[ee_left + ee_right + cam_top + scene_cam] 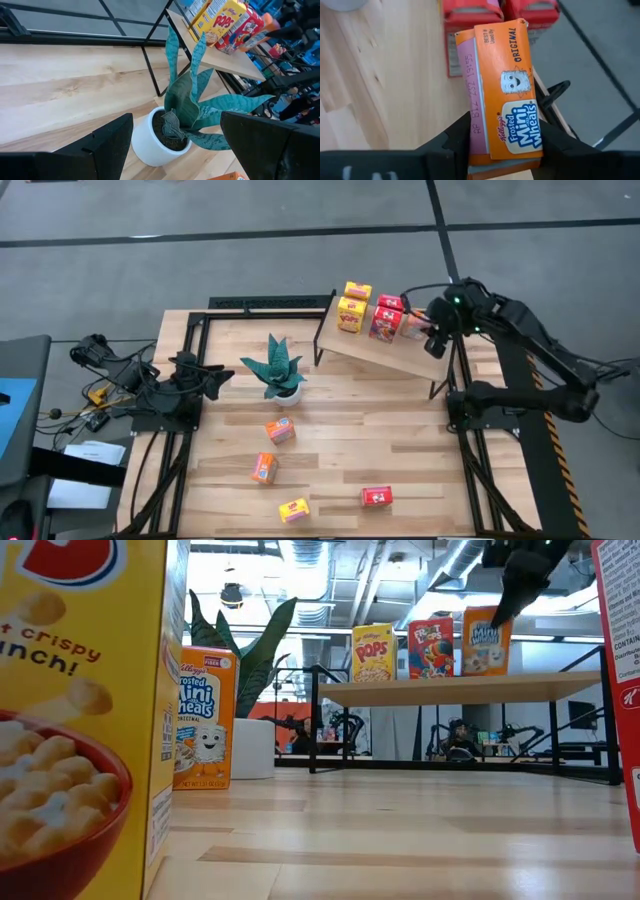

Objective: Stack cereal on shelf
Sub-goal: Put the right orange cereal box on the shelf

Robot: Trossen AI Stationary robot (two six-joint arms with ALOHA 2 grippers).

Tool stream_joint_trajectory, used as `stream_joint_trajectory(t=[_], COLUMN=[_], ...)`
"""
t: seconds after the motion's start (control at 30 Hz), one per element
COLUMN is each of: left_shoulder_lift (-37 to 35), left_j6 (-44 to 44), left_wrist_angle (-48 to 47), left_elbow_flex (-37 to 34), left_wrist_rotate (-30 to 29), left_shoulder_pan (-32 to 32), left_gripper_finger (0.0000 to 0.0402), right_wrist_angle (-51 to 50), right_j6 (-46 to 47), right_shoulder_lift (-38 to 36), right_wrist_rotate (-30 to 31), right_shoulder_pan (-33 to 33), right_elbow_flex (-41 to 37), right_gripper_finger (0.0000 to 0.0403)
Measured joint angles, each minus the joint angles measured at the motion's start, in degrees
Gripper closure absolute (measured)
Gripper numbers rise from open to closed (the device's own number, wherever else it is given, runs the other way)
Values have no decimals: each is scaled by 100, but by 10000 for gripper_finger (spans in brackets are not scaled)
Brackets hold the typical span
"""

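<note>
The light-wood shelf (385,352) stands at the table's far right on black legs. Two yellow boxes (351,314) and two red boxes (386,326) stand on it. My right gripper (432,337) is above the shelf's right part, shut on an orange cereal box (502,100), the rightmost box in the row (486,640). On the tabletop lie two orange boxes (280,430), a yellow box (294,510) and a red box (377,497). My left gripper (175,150) waits open at the table's left, facing the teal plant (277,370). My right gripper pinches the orange box between its two fingers (457,137) at the box's upper end (506,142), one finger on each broad side. The fingers come from above, slanting down from the table's right. The box is upright, its bottom (486,671) at the shelf board.
The teal plant in its white pot (155,140) stands left of the shelf, between it and my left arm. Cables and gear lie off the table's left edge (100,380). In the low view a yellow box (80,720) and a red box (620,670) stand close to the camera.
</note>
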Motion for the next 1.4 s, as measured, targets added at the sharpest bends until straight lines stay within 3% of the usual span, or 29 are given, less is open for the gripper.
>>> stream_joint_trajectory(t=[0.3,0.8,1.23,1.4], left_shoulder_lift=[0,0,0,0], left_j6=[-13,-75,-86,-86], left_wrist_angle=[2,2,2,2], left_elbow_flex=[0,0,0,0], left_wrist_rotate=[2,4,-109,-109], left_shoulder_pan=[1,0,2,2], left_gripper_finger=[109,109,109,109], right_wrist_angle=[35,-52,-108,-22], right_j6=[-537,-1048,-1049,-1049], right_shoulder_lift=[416,459,466,466], right_wrist_rotate=[-696,-887,-822,-822], right_shoulder_pan=[-768,-1281,-1281,-1274], right_elbow_flex=[1,3,-6,-6], right_gripper_finger=[241,232,147,137])
